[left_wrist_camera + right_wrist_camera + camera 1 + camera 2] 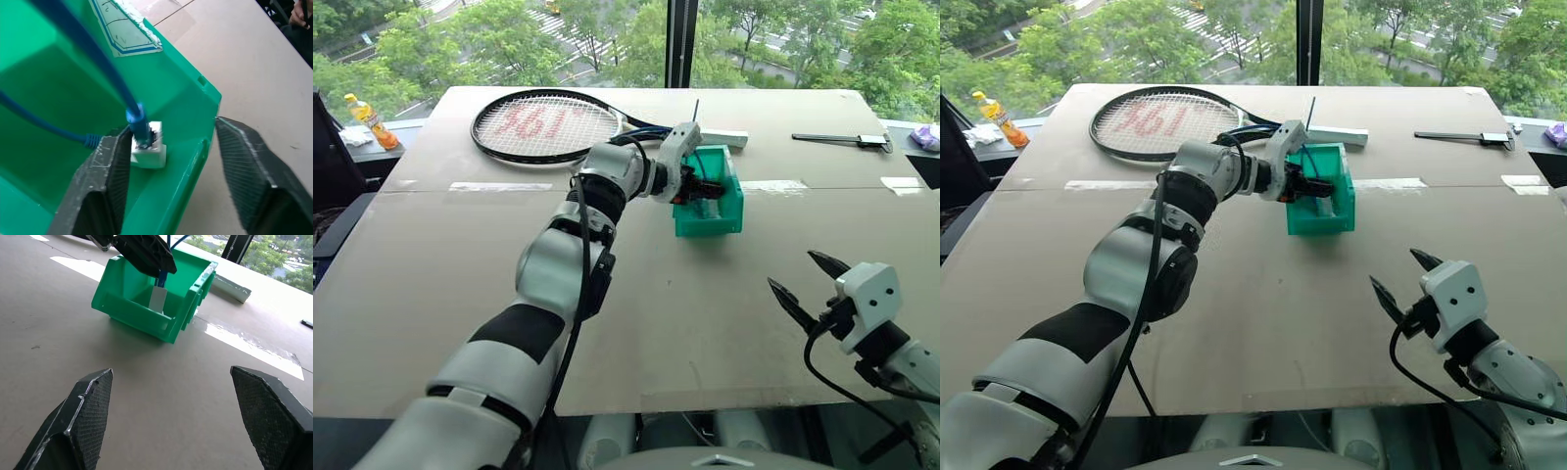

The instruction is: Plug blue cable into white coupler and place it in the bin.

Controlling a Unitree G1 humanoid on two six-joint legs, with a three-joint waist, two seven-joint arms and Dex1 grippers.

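Nearest, right gripper point(801, 284) hangs spread and empty over bare table point(705, 333), well short of the bin point(715, 211). Farther off, left gripper point(168, 164) straddles the bin's front lip, parted; the white coupler point(149, 152) stands inside with the blue cable point(139, 122) plugged in, rising upward.

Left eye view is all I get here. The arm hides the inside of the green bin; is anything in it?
Observer: Yes. The white coupler sits inside the bin.
Operator: Is the cable joined to it?
Observer: The blue cable has its plug seated in the coupler's socket.
Operator: Are the fingers gripping it?
Observer: No. The left gripper has its fingers apart, one finger inside the bin beside the coupler, one outside the wall.
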